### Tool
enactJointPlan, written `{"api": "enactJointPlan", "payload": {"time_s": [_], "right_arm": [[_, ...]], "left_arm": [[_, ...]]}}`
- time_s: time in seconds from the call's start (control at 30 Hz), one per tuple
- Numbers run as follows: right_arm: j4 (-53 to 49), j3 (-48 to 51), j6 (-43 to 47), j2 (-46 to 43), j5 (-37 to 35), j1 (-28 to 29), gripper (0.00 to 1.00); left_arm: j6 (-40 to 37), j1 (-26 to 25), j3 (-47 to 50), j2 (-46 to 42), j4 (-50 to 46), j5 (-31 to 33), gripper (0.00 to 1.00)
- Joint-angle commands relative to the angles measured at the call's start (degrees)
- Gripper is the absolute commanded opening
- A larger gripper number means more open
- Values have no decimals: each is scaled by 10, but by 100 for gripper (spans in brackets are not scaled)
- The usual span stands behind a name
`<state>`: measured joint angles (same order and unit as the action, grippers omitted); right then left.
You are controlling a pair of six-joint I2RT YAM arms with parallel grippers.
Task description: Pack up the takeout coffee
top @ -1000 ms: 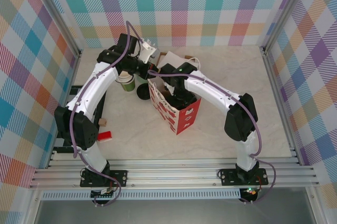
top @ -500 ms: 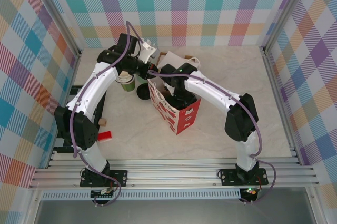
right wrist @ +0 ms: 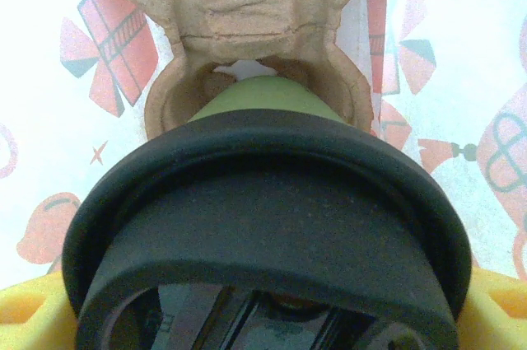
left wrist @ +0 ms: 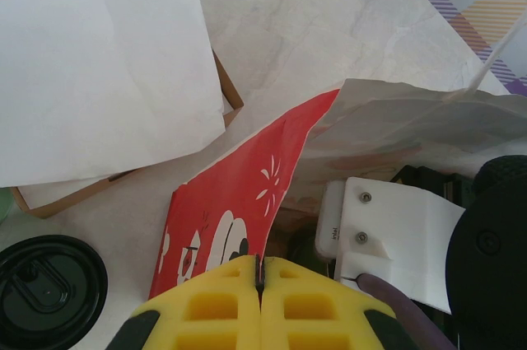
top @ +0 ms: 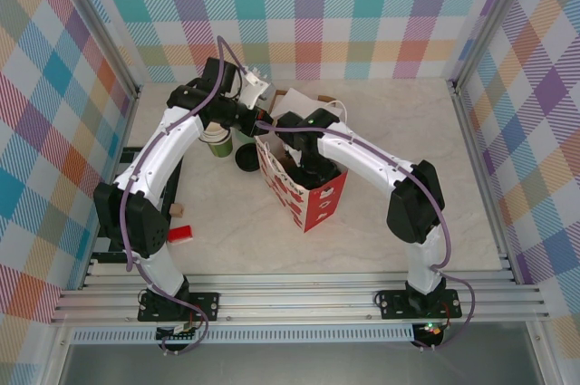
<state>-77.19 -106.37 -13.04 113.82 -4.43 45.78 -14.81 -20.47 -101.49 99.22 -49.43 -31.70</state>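
The takeout coffee, a green cup under a black lid, is down inside the red printed paper bag. Its base sits in a pocket of a brown cardboard cup carrier. My right gripper is wide open around the cup at the lid, with yellow fingers showing at both lower corners. From above, the right gripper reaches into the bag's mouth. My left gripper is shut on the bag's upper rim at its far left corner, where the left gripper holds it.
A loose black lid lies on the table left of the bag. Beside that lid stands a stack of lidless cups. A cardboard box with white paper lies behind the bag. A small red object rests near the left arm's base.
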Motion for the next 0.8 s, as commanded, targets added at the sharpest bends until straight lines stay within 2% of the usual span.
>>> {"api": "enactJointPlan", "payload": {"time_s": [0.0,0.77], "right_arm": [[-22,2,-8,-11,2,-3,42],[-26,2,-8,-2,3,-5,42]], "left_arm": [[-8,3,4,-18,-10,-19,0],[-9,3,3,-16,-12,-20,0]]}}
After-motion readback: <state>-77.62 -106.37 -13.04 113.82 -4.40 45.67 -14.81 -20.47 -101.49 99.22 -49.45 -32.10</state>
